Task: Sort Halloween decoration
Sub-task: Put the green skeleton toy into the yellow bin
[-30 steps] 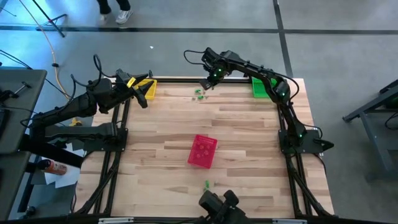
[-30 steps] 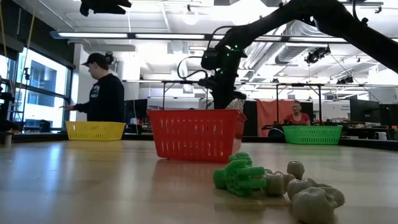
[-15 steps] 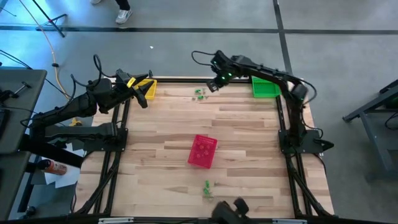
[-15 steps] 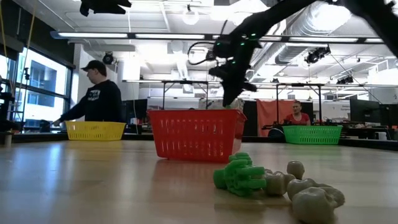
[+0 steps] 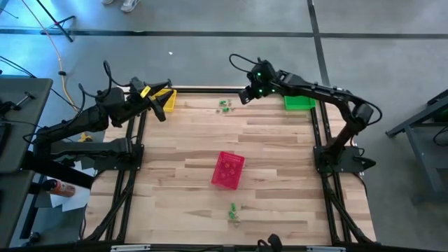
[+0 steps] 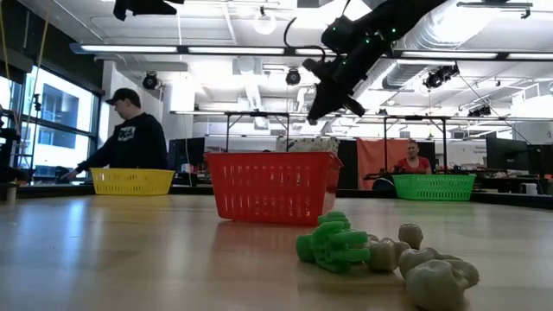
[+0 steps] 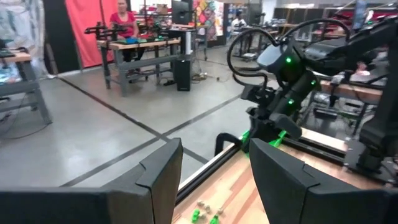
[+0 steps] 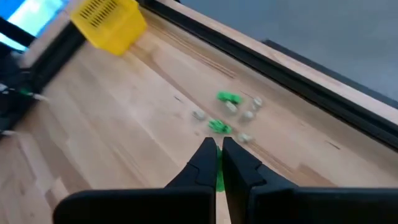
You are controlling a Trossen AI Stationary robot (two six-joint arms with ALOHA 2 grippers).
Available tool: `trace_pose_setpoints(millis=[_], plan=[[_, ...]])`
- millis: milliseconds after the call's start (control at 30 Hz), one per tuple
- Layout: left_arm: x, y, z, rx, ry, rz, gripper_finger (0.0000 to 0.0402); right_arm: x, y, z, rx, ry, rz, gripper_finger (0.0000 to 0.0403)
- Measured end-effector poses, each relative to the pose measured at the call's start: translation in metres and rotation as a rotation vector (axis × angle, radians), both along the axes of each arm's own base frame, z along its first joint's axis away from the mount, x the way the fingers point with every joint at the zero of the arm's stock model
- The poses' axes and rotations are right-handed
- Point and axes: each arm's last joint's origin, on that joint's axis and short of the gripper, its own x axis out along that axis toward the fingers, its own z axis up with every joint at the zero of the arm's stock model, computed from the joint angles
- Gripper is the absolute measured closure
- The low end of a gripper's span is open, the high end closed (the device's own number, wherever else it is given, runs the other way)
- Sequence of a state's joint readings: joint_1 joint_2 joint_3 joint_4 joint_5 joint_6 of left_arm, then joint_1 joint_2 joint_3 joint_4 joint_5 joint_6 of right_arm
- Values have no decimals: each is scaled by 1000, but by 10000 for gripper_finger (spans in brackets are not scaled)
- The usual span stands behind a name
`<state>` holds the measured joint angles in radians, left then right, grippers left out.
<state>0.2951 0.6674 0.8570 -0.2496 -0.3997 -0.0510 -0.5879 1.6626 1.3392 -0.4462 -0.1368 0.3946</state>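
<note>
Trinkets (image 5: 224,105) lie in 2 clusters on the table (image 5: 280,175): 1 by the far edge between the yellow basket (image 5: 165,100) and green basket (image 5: 298,99), the other (image 6: 380,250) near the front edge, before the red basket (image 5: 228,170). Each cluster mixes bright green knobbly pieces with pale grey-white rounded lumps. They look like moulded plastic or rubber, so probably very light, stiff enough to pinch, and likely to skid or roll on smooth wood. Best hold is probably across 1 piece's middle from above, fingertips close to the tabletop; crowded neighbours may get nudged.

Right gripper (image 5: 246,96) hangs above the far edge, just beside the far cluster toward the green basket, fingers clenched. A green sliver shows between its fingers (image 8: 208,155) in the right wrist view; likely a trinket pinched there, but too small to be sure. Left gripper (image 5: 162,113) waits by the yellow basket with fingers spread (image 7: 165,171), grasping nothing.

Baskets are rigid plastic mesh, rectangular, open-topped. Table is pale wood planks with a black frame.
</note>
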Motion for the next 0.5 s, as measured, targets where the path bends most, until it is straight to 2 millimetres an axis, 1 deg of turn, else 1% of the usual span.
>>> trace_pose_setpoints(millis=[67,300,500], plan=[[0,0,1,2,-10,-15,225,3,3,2,-12,-25,14,403],[1,-1,1,-7,-16,-30,225,9,12,3,-1,-34,73,403],[1,-1,1,-19,-25,-30,225,4,17,13,-33,-48,96,403]])
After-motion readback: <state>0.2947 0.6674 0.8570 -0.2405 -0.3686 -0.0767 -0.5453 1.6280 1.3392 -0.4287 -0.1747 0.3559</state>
